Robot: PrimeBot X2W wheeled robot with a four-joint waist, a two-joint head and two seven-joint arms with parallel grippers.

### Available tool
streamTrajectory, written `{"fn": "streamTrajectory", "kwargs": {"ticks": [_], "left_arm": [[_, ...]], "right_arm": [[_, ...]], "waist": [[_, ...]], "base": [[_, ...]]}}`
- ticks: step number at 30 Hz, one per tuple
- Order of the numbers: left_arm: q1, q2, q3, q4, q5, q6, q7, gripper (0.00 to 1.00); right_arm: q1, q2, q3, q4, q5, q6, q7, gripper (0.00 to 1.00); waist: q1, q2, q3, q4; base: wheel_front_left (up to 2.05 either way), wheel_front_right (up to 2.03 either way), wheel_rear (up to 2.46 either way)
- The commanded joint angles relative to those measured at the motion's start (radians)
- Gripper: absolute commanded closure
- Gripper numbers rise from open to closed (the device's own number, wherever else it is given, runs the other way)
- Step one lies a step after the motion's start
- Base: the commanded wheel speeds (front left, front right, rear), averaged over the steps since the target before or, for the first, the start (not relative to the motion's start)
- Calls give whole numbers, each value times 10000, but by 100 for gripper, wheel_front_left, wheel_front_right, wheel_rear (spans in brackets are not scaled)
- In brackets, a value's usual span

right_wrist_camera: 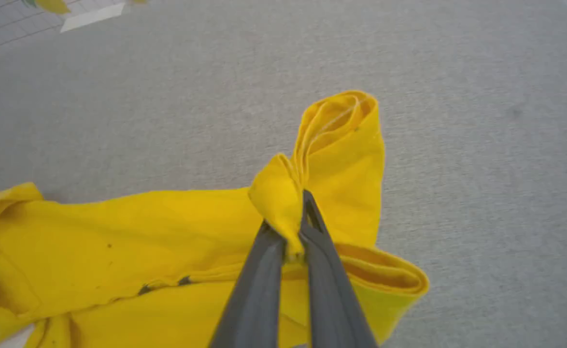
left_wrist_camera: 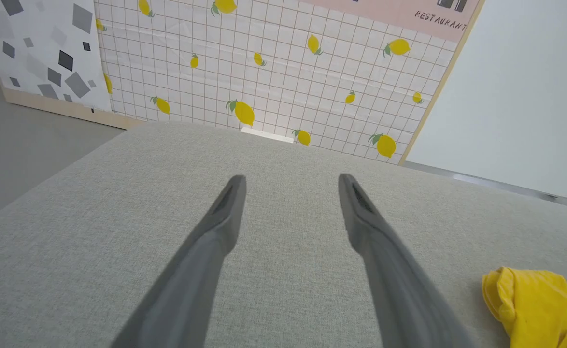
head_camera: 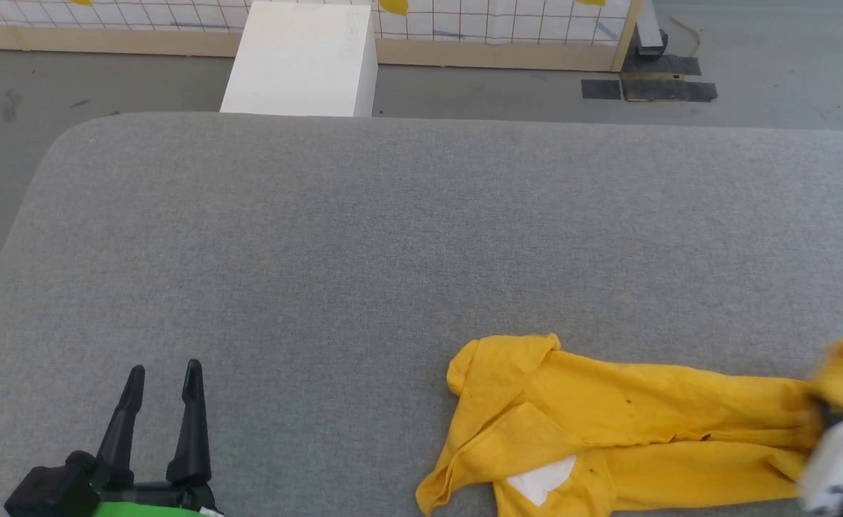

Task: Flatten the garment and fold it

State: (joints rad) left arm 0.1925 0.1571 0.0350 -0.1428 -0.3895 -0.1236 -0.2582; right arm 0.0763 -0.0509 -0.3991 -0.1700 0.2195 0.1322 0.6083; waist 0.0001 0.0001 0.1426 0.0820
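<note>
The garment [head_camera: 630,431], a yellow T-shirt with a white patch showing near its lower left, lies bunched lengthwise along the near right part of the grey table [head_camera: 393,237]. Its right end is lifted into a fold. My right gripper [right_wrist_camera: 290,217] is shut on that raised yellow fold, the cloth pinched between the dark fingers; in the head view it is a blurred pale shape [head_camera: 834,431] at the right edge. My left gripper [head_camera: 163,377] stands open over bare table at the near left, well apart from the garment [left_wrist_camera: 539,304].
A white box [head_camera: 303,61] stands on the floor beyond the table's far edge. Behind it runs a tiled panel with lemon prints [left_wrist_camera: 274,72]. The table's left corner is rounded, with grey floor [head_camera: 5,143] past it.
</note>
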Motion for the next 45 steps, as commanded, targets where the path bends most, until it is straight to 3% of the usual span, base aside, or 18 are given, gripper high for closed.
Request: {"fn": "streamTrajectory", "kwargs": {"ticks": [1, 6, 15, 21, 31, 34, 36, 37, 38, 45], "left_arm": [[-11, 39, 40, 21, 88, -70, -36, 0], [-26, 32, 57, 69, 91, -71, -36, 0], [-47, 52, -119, 188, 62, -71, -36, 0], [-103, 38, -287, 305, 27, -71, -36, 0], [-149, 24, -423, 431, -69, -71, -36, 0], [-183, 8, -427, 443, -81, -71, -36, 0], [-203, 2, -432, 456, -98, -71, -36, 0], [-218, 2, -435, 460, -109, -71, -36, 0], [-230, 4, -434, 461, -118, -71, -36, 0], [-288, 29, -415, 510, -190, -71, -36, 0]], "right_arm": [[205, 7, 611, -209, 336, -15, 120, 100], [482, 7, 3128, -977, 913, -15, 635, 100], [-567, 7, 5946, -853, 941, -15, 894, 100], [-1355, 7, 6893, 418, 744, -15, 928, 100], [-1955, 7, 7332, 2951, 506, -15, 728, 100], [-2095, 7, 7291, 3535, 618, -15, 488, 90], [-2217, 7, 7179, 3921, 614, -15, 305, 53], [-2307, 7, 7123, 4088, 570, -15, 166, 15], [-2375, 7, 7099, 4202, 550, -15, 71, 0], [-2817, 7, 7324, 4251, 1015, -15, 20, 0]], "waist": [[-1, -1, 2, 21], [-1, -1, -31, 90], [-1, -1, -150, 317], [-1, -1, -215, 554], [-1, -1, -239, 890], [-1, -1, -202, 931], [-1, -1, -173, 938], [-1, -1, -154, 940], [-1, -1, -136, 936], [-1, -1, -84, 745]], "base": [[0, 0, 0], [0, 0, 0], [0, 0, 0], [0, 0, 0], [0, 0, 0], [0, 0, 0], [0, 0, 0], [0, 0, 0], [0, 0, 0], [0, 0, 0]]}}
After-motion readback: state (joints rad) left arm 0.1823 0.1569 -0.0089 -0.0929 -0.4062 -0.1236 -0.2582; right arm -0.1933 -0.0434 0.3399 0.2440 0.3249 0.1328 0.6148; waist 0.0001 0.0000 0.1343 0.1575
